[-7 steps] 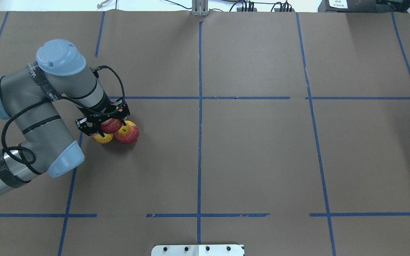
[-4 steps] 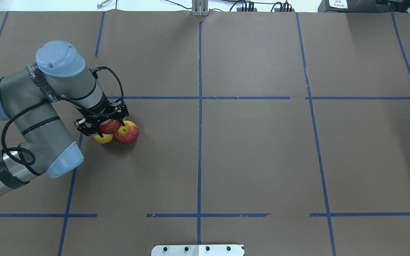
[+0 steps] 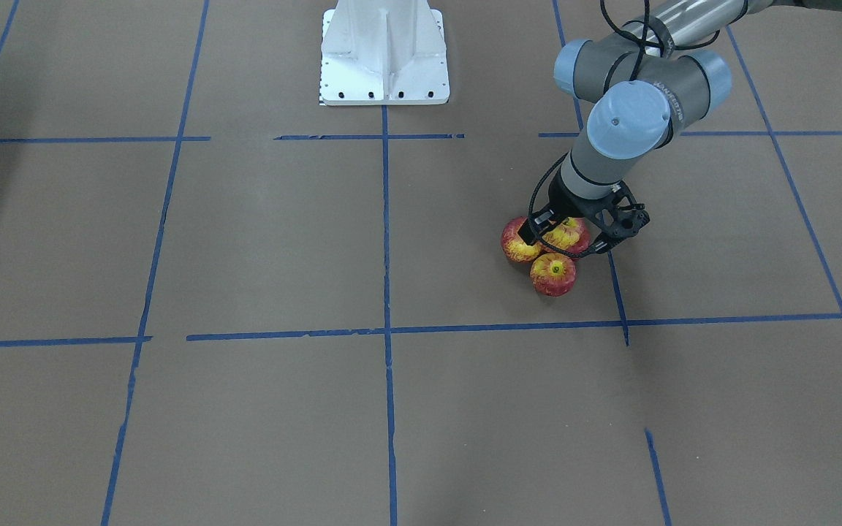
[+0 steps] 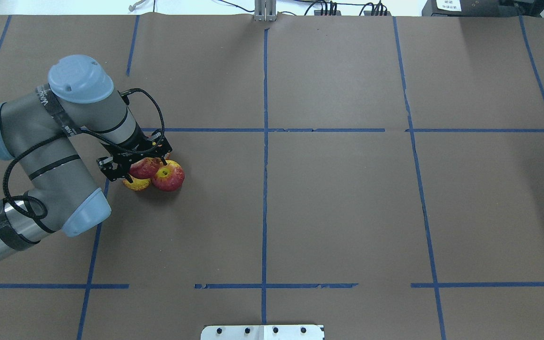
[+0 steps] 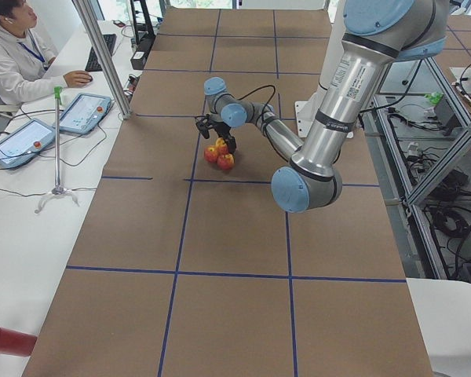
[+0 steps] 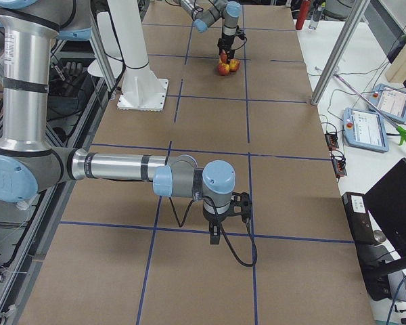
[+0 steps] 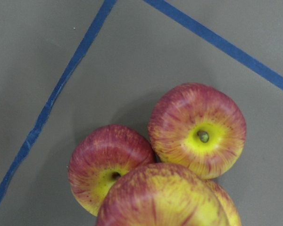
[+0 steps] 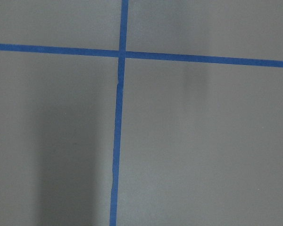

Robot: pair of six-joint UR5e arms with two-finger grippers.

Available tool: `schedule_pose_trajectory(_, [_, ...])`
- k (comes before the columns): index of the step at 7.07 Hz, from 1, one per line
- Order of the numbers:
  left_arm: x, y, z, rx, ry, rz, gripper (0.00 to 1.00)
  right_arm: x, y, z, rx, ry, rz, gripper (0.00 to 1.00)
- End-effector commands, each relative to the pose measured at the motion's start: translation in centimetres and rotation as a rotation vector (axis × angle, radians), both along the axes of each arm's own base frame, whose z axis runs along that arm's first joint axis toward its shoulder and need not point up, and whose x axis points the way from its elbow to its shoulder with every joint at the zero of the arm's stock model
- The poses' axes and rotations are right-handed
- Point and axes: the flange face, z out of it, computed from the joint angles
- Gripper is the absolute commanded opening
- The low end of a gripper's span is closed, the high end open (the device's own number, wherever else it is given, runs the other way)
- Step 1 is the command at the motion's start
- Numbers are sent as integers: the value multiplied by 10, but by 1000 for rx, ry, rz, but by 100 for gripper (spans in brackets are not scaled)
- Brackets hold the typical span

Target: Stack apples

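Four red-and-yellow apples sit in a tight cluster left of the table's middle. Three lie on the brown paper: one (image 4: 169, 176), one (image 4: 136, 184), and one mostly hidden behind them. The fourth apple (image 4: 144, 167) rests on top of them; it also shows in the front view (image 3: 567, 234) and fills the bottom of the left wrist view (image 7: 162, 200). My left gripper (image 4: 145, 171) straddles this top apple with its jaws a little wider than it, open. My right gripper (image 6: 220, 230) shows only in the right side view, over bare paper; it is open.
The white robot base plate (image 3: 384, 73) stands at the table's robot-side edge. Blue tape lines (image 4: 265, 189) divide the brown paper into squares. An operator (image 5: 16, 63) and tablets (image 5: 82, 112) are at a side desk beyond the table.
The left gripper's near finger has moved outward from the top apple and the wrist shifted slightly left. The apples have stayed in place.
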Motion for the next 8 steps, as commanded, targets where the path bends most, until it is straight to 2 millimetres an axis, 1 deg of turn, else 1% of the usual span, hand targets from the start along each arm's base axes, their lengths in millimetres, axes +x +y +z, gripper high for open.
schedule_pose_trajectory(1, [-17,3,-13,9,9,-15,99,0,0,0,0,0,0,100])
schedule_pose_trajectory(2, [-49,22,-7,-5,-10,-26,99,0,0,0,0,0,0,100])
schedule_pose_trajectory(3, [-72,22,-21,49,5,-16,99,0,0,0,0,0,0,100])
schedule_pose_trajectory(4, [-124,5,-37,118,34,-67,99,0,0,0,0,0,0,100])
schedule_pose_trajectory(5, [-155,0,-30,145,34,-80,99,0,0,0,0,0,0,100])
schedule_pose_trajectory(6, [-168,-1,-33,157,40,-92,99,0,0,0,0,0,0,100])
schedule_pose_trajectory(7, [-200,6,-14,210,22,-66,99,0,0,0,0,0,0,100])
schedule_pose_trajectory(8, [-234,17,10,266,-4,-26,99,0,0,0,0,0,0,100])
